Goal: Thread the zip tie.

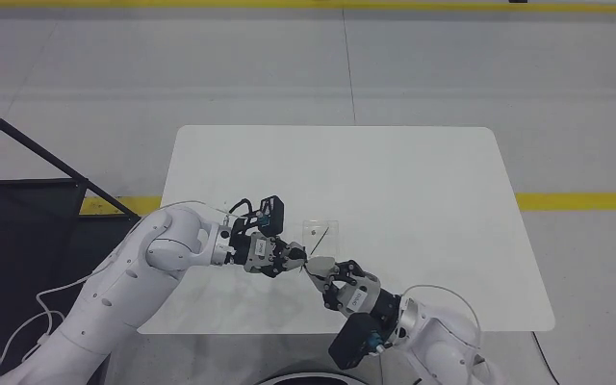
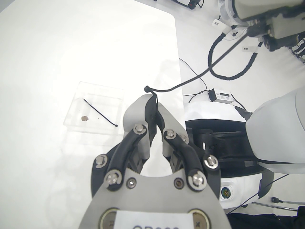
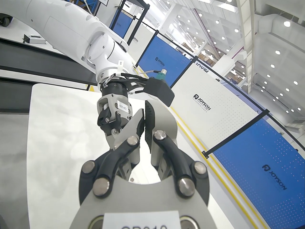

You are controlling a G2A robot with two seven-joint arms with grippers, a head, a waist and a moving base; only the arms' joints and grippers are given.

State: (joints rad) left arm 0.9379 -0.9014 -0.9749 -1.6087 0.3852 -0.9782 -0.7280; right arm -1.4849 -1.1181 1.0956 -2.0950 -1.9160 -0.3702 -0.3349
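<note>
1. Closest in, the left end effector [image 2: 155, 106] pinches the zip tie [image 2: 190, 80] just behind its head [image 2: 146, 88], which stands out past the fingertips. With so short a hold, I judge the head could swivel between the pads and turn its slot away from the tail.
2. From the head the strap runs in a long free curve through the air, above the near part of the surface [image 1: 433, 192], to the right end effector [image 3: 144, 117]. That span looks springy, so bending it round toward the head may make it flick aside or slip from either grip.
3. The two end effectors sit near each other, and a crowded approach could knock their fingers together.
4. Left end effector: jaws narrow, closed onto the strap.
5. Right end effector: jaws drawn nearly together. The strap's far end reaches it, so I judge it gripped, though the contact itself is too small to see plainly.
6. A second zip tie [image 2: 100, 114] lies loose in a clear tray [image 2: 71, 110] on the surface, apart from both.
</note>
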